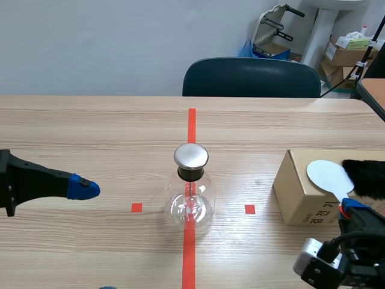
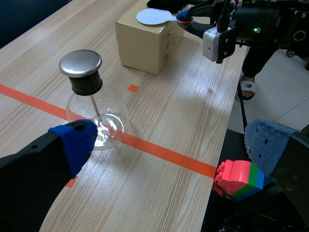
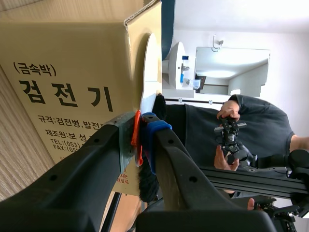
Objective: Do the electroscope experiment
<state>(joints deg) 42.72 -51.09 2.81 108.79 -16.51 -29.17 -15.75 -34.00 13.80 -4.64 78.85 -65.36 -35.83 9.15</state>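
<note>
The electroscope, a clear glass flask [image 1: 189,201] with a metal cap [image 1: 191,156], stands on the red tape line at the table's middle. Ahead of my open left gripper [image 2: 169,142] it shows again as the flask [image 2: 96,116], close to one fingertip [image 1: 83,188]. On the cardboard box [image 1: 301,189] at the right lie a white disc paddle [image 1: 328,174] and a black fur piece [image 1: 367,174]. My right gripper [image 3: 140,137] is shut on the paddle's thin red handle [image 3: 136,130], at the box's near edge. The disc [image 3: 150,72] rests against the box top.
A dark chair [image 1: 251,77] stands behind the table's far edge. A stack of coloured toy bricks [image 2: 239,179] sits below the table's near edge. Beyond the box, a person [image 3: 231,130] holds a handheld device. Bare wood lies left of the flask.
</note>
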